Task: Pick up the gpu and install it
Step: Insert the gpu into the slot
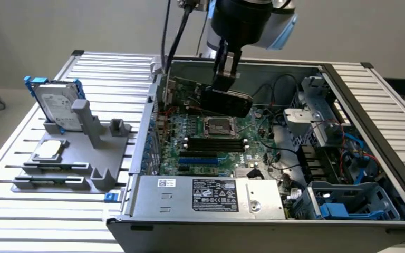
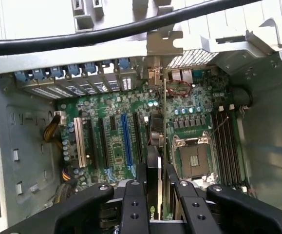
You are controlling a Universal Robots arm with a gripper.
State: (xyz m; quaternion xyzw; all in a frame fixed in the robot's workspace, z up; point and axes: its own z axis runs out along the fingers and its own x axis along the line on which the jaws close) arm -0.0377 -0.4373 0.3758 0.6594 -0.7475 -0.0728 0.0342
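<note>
The gpu (image 1: 229, 102) hangs on edge inside the open computer case (image 1: 141, 158), a little above the motherboard (image 1: 188, 142). Its black shroud faces the exterior camera, and its green board runs toward the case's rear wall. My gripper (image 1: 223, 80) comes down from above and is shut on the card's upper edge. In the wrist view the gpu (image 2: 155, 161) appears as a thin edge between my two black fingers (image 2: 134, 204). It is lined up along the expansion slots, just beside the CPU socket (image 2: 193, 158). Its silver bracket (image 2: 163, 43) reaches the rear slot openings.
A silver hard drive with blue frame (image 1: 55, 103) stands on a grey fixture (image 1: 83, 158) at the exterior view's left, outside the case. The power supply (image 1: 202, 195) fills the near part of the case. Black memory slots (image 1: 217, 143), cables and a drive cage (image 1: 347, 203) crowd the inside.
</note>
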